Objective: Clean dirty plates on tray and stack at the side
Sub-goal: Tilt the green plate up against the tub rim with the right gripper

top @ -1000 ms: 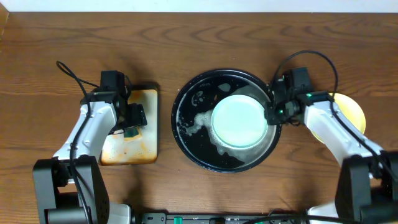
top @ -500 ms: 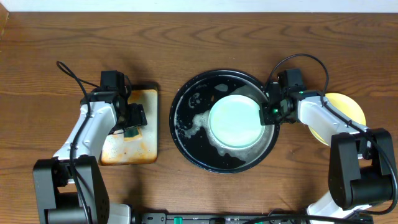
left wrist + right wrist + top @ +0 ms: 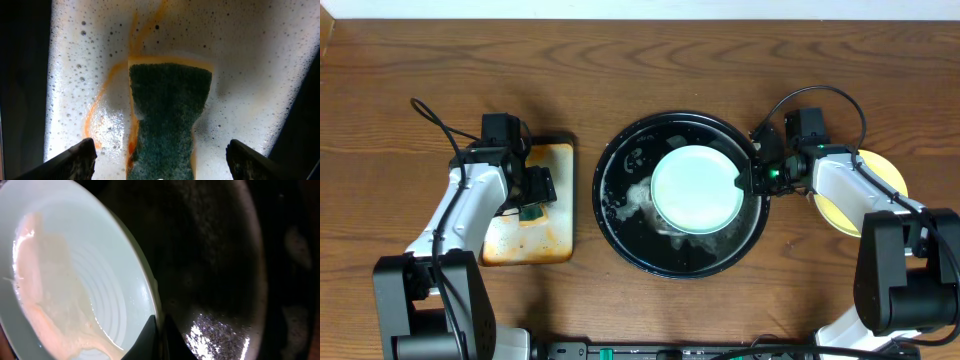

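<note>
**Plate pinched at its rim in the tray; sponge not yet taken up.**
Overhead: right gripper [image 3: 750, 183] clamped on the right rim of the mint plate [image 3: 695, 190], which sits inside the black tray [image 3: 620, 238]; yellow plate [image 3: 888, 172] lies outside it. Left wrist: left gripper [image 3: 159, 159] spread wide over the sponge [image 3: 167, 100] in the stained pan [image 3: 250, 60]. Right wrist: water pooled on the plate, reflecting light. Judged: washing stage. Next, the right jaws must lift and tilt the mint plate.

Wood table [image 3: 640, 60] — tray [image 3: 625, 235], pan [image 3: 545, 240], yellow plate [image 3: 890, 170]

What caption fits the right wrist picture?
Right gripper grips the mint plate by its rim in the wet black tray.
</note>
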{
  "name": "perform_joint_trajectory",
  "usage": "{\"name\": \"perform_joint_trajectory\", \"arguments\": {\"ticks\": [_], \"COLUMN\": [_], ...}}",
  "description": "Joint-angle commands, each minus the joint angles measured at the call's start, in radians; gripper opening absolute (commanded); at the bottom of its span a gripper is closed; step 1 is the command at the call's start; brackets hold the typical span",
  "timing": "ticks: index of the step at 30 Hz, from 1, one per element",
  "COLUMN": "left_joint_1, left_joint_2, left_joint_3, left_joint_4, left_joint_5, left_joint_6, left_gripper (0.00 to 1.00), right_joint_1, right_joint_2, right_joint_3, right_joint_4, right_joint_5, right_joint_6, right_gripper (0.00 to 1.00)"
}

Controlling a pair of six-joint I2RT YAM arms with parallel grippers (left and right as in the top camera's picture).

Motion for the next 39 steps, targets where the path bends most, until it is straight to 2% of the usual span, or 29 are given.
{"name": "perform_joint_trajectory", "arguments": {"ticks": [1,11,17,27,34,39], "left_joint_1": [0.002,0.002,0.002,0.002,0.002,0.002], "left_joint_2": [-0.002,-0.002,-0.002,-0.002,-0.002,-0.002], "left_joint_3": [-0.009,-0.009,-0.009,-0.009,-0.009,-0.009], "left_joint_4": [-0.003,-0.003,-0.003,-0.003,-0.003,-0.003], "left_joint_5": [-0.005,-0.005,-0.005,-0.005,-0.005,-0.005], "left_joint_6": [0.006,0.006,0.006,0.006,0.006,0.006], "left_gripper": [0.84,0.84,0.84,0.84,0.84,0.84], "right_joint_1": [0.0,0.097,0.281,0.62,0.776,0.822], "right_joint_2": [-0.097,-0.41,-0.549,-0.558,-0.558,-0.558], "right_joint_3": [0.003,0.003,0.003,0.003,0.003,0.003], "right_joint_4": [0.0,-0.051,-0.06,-0.027,0.079,0.132], "right_joint_5": [0.028,0.523,0.872,1.398,1.627,1.698], "right_joint_6": [-0.026,-0.025,-0.026,-0.174,-0.319,-0.425], "right_gripper": [0.01,0.01,0.01,0.01,0.01,0.01]}}
